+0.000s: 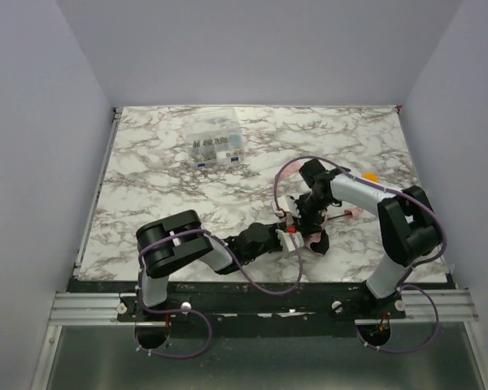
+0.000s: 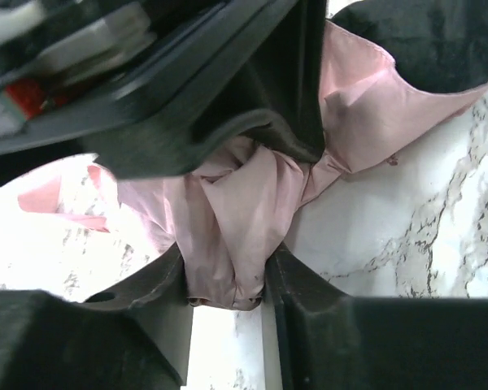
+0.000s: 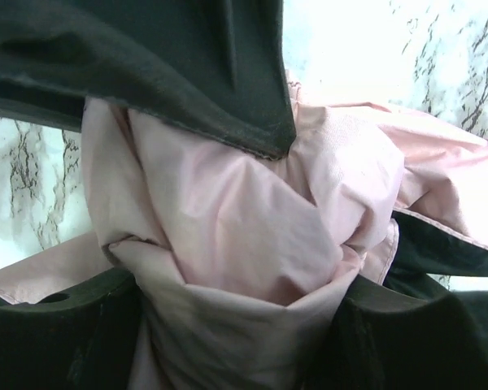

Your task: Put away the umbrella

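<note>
The umbrella (image 1: pixel 314 239) is a crumpled pale pink bundle on the marble table, near the front right, mostly hidden under both grippers. Its thin shaft and small pink handle (image 1: pixel 352 213) stick out to the right. My left gripper (image 1: pixel 291 236) is shut on a fold of the pink fabric (image 2: pixel 228 219), pinched between its fingers. My right gripper (image 1: pixel 306 216) is opening around a thick wad of the same fabric (image 3: pixel 244 244). The two grippers sit close together on the bundle. Each shows as a black shape in the other's wrist view.
A clear plastic compartment box (image 1: pixel 215 145) of small parts stands at the back, left of centre. A small orange object (image 1: pixel 369 175) lies at the right behind the right arm. Grey walls enclose the table on three sides.
</note>
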